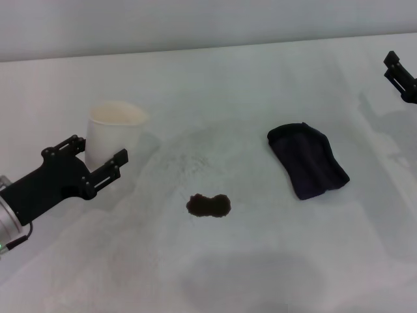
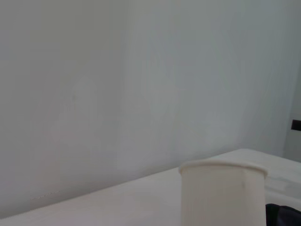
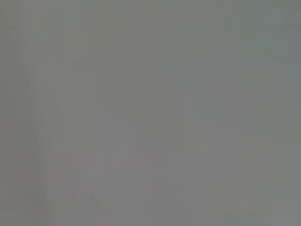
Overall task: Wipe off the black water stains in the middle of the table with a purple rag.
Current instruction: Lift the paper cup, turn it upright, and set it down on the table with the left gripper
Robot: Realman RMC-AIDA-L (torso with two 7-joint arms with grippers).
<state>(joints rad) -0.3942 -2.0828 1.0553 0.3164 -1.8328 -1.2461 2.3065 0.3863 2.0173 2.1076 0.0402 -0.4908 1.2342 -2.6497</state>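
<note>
The dark stain point(image 1: 208, 206) sits near the middle of the white surface point(image 1: 260, 274), a small two-lobed blotch that looks wet and untouched, so I judge the wiping has not begun. The purple rag point(image 1: 307, 160) lies flat on the surface to the right of the stain and a little farther back, apart from it, with nothing holding it. Over on the left, the left tool point(image 1: 98, 164) has its two fingers spread on either side of a white paper cup point(image 1: 114, 132) that stands upright; from the head view I cannot say for sure whether the fingers touch the cup wall or only flank it, and the left wrist view shows just the cup's rim point(image 2: 222, 168) close in front. The right tool point(image 1: 402, 77) hangs at the far right edge, well away from the rag, and so little of it shows that I cannot tell how its fingers stand; its wrist view is a blank grey. The step in hand seems to be grasping and moving the cup with the left tool. The next move, to my eye, calls for the right arm to come across and down onto the cloth, pinch a fold of it, then carry it to the blotch
</note>
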